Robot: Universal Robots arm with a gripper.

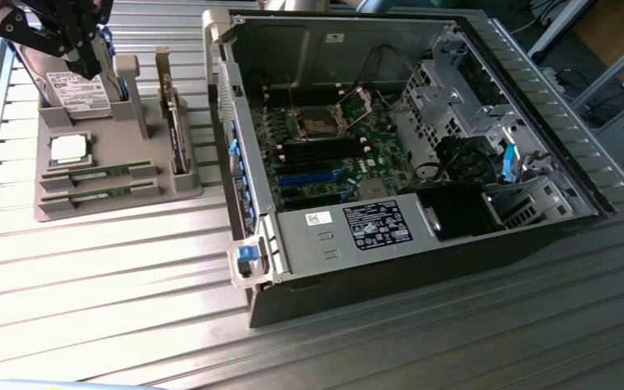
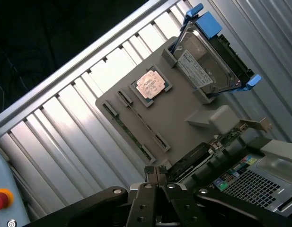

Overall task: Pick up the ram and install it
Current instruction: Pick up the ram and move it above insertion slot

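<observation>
- Gripper (image 1: 93, 67), pinched shut and empty, hangs in the exterior view's upper left, over the hard drive (image 1: 74, 89).
- The ram (image 1: 97, 172) lies unpicked in the grey tray (image 1: 117, 207), at the frame's left.
- Pick-up and install both appear undone; the open computer case (image 1: 290, 260) waits at centre.

Gripper (image 1: 88, 65) hangs over the far corner of the table (image 1: 95, 284), on the exterior view's left, its black linkage angled downward. Wrist view: gripper (image 2: 155, 171) closed, fingers (image 2: 149, 171) pressed tip to tip, nothing between them.
</observation>
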